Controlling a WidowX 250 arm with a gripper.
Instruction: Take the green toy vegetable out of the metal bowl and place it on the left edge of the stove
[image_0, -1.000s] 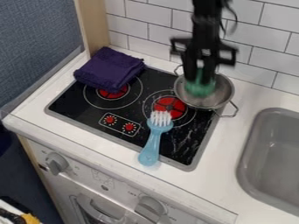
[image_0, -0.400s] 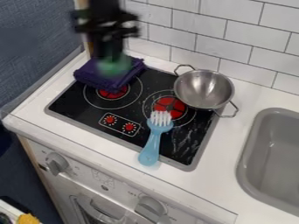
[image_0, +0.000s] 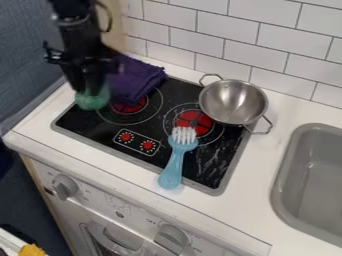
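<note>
At the upper left, my gripper (image_0: 89, 89) hangs over the stove's left edge, shut on a green object (image_0: 93, 98) whose shape I cannot make out. The folded purple towel (image_0: 138, 77) lies just right of the gripper, partly behind it. A metal pot (image_0: 233, 102) with two wire handles stands at the stove's back right. The light blue brush (image_0: 175, 162) lies across the stove's front part, white bristles toward the back.
The black stovetop (image_0: 110, 131) has red burner marks and a small knob panel. A grey sink (image_0: 307, 185) is set into the white counter (image_0: 274, 150) at right. A tiled wall (image_0: 220, 32) runs behind, and a wooden post rises behind the arm.
The gripper has moved left with the green object, from over the pot, past the towel, to the stove's left side. Pot, towel and brush stay where they were.
</note>
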